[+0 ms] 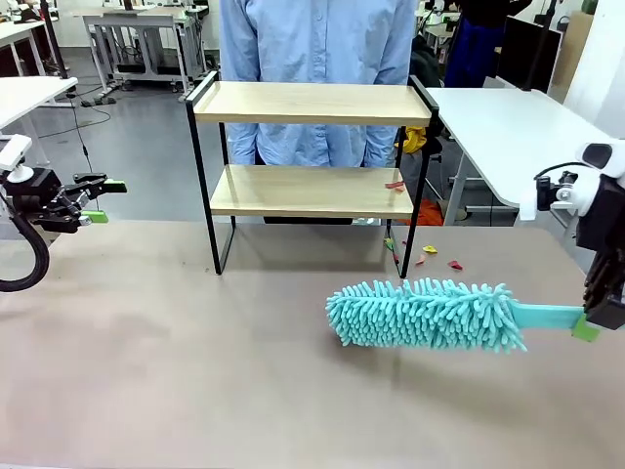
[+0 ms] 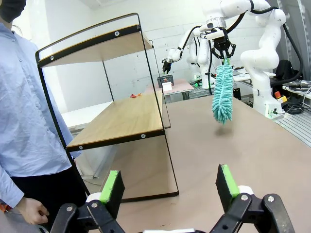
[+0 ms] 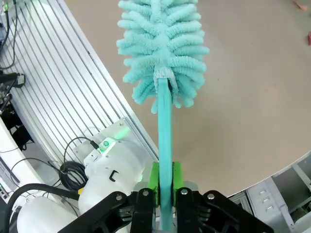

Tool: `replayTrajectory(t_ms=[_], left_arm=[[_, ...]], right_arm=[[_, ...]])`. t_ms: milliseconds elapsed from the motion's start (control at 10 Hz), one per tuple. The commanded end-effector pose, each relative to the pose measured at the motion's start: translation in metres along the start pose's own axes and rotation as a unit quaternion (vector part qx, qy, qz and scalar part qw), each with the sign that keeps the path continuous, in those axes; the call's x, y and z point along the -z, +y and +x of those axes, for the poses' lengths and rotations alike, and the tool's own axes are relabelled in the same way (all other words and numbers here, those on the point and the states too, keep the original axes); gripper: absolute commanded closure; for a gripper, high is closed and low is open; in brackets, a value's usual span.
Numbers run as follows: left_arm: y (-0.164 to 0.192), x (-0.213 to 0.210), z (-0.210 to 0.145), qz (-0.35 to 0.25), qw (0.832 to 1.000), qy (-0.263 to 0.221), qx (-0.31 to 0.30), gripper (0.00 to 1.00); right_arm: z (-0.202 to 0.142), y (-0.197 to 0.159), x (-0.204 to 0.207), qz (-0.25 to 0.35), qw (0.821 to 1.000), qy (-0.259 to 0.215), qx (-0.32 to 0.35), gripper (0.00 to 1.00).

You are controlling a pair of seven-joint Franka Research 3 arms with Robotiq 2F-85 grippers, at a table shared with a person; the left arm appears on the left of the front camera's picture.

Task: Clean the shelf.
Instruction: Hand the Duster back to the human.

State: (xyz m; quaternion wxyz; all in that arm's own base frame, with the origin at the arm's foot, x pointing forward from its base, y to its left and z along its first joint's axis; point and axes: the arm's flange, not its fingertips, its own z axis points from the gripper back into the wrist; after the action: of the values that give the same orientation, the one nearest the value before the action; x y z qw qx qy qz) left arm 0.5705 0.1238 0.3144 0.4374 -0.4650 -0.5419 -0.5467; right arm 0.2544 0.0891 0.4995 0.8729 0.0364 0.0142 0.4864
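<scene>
The shelf [image 1: 311, 104], two light wooden boards in a black frame, stands at the table's far middle, and its lower board [image 2: 124, 119] fills the left of the left wrist view. A small red scrap [image 1: 395, 185] lies on the lower board's right end. My right gripper [image 1: 593, 322] is shut on the handle of a teal fluffy duster [image 1: 422, 315], whose head hangs just above the table, right of centre. The handle [image 3: 165, 145] sits between the green pads. My left gripper [image 1: 98, 201] stands open at the far left, holding nothing.
Several small red and yellow scraps [image 1: 430, 254] lie on the brown tabletop [image 1: 195, 371] by the shelf's right legs. A person in a light blue shirt [image 1: 312, 49] stands just behind the shelf. A white table [image 1: 518, 127] is at the back right.
</scene>
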Motion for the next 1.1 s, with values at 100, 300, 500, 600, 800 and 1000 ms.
replayTrajectory(t_ms=[100,300,500,600,800,1000], left_arm=[[-0.0006,0.0009,0.0033,-0.001,1.0,-0.001,0.001,0.0],[-0.0006,0.0009,0.0033,-0.001,1.0,-0.001,0.001,0.0],[-0.0006,0.0009,0.0033,-0.001,1.0,-0.001,0.001,0.0],[-0.0006,0.0009,0.0033,-0.001,1.0,-0.001,0.001,0.0],[-0.0006,0.0009,0.0033,-0.001,1.0,-0.001,0.001,0.0],[-0.0006,0.0009,0.0033,-0.001,1.0,-0.001,0.001,0.0]], right_arm=[[0.0013,0.0015,0.0,-0.003,1.0,0.003,0.001,0.87],[0.0013,0.0015,0.0,-0.003,1.0,0.003,0.001,0.87],[0.0013,0.0015,0.0,-0.003,1.0,0.003,0.001,0.87],[0.0013,0.0015,0.0,-0.003,1.0,0.003,0.001,0.87],[0.0013,0.0015,0.0,-0.003,1.0,0.003,0.001,0.87],[0.0013,0.0015,0.0,-0.003,1.0,0.003,0.001,0.87]])
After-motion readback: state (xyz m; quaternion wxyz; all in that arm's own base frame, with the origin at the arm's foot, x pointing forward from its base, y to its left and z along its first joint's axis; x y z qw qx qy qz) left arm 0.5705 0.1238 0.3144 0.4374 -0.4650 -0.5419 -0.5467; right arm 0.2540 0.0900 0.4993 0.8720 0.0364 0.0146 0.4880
